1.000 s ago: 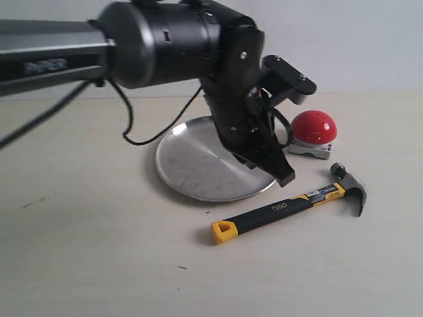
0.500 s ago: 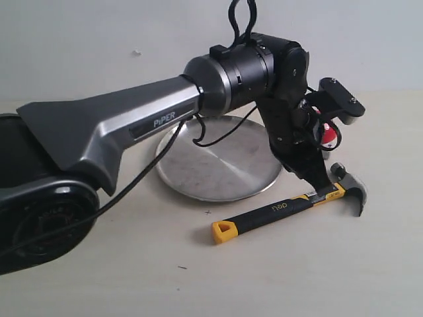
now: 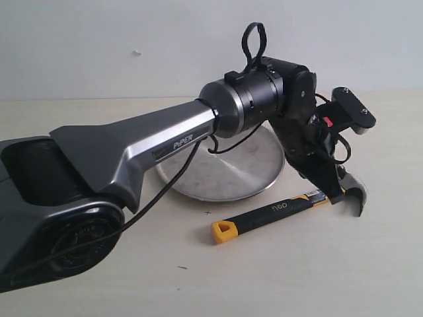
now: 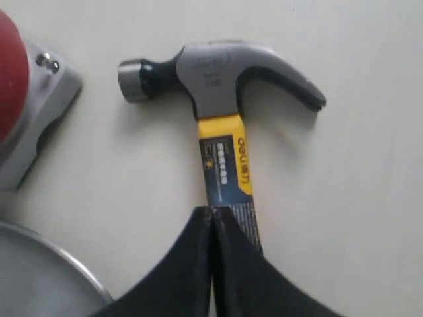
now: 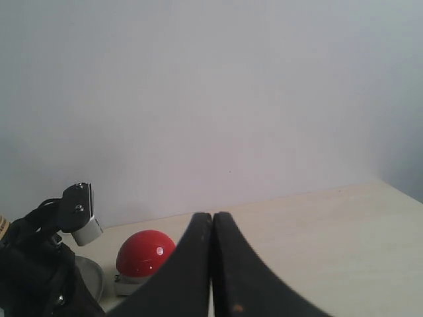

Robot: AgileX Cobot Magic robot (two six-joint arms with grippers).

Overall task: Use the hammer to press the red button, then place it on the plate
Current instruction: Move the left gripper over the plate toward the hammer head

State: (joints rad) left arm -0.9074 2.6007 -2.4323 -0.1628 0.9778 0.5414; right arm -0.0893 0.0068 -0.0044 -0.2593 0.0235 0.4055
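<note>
The hammer (image 3: pixel 277 212) lies flat on the table in front of the plate (image 3: pixel 218 178), its dark head (image 4: pixel 218 69) to the right and its yellow end to the left. My left gripper (image 3: pixel 334 191) is shut with nothing in it. Its tips (image 4: pixel 213 212) are over the handle just below the yellow neck; whether they touch it I cannot tell. The red button (image 4: pixel 8 72) on its grey base (image 4: pixel 39 125) stands just beyond the hammer head and is almost hidden by the arm in the exterior view. My right gripper (image 5: pixel 213 216) is shut, empty, well clear, facing the red button (image 5: pixel 145 254).
The left arm (image 3: pixel 165 142) stretches from the left across and above the plate. The plate's rim (image 4: pixel 59 257) lies close to the left gripper. Bare table lies in front of the hammer and to the right of its head.
The left arm has swung right and lower, from above the plate to over the hammer's neck, now covering the red button in the exterior view. The hammer has not moved.
</note>
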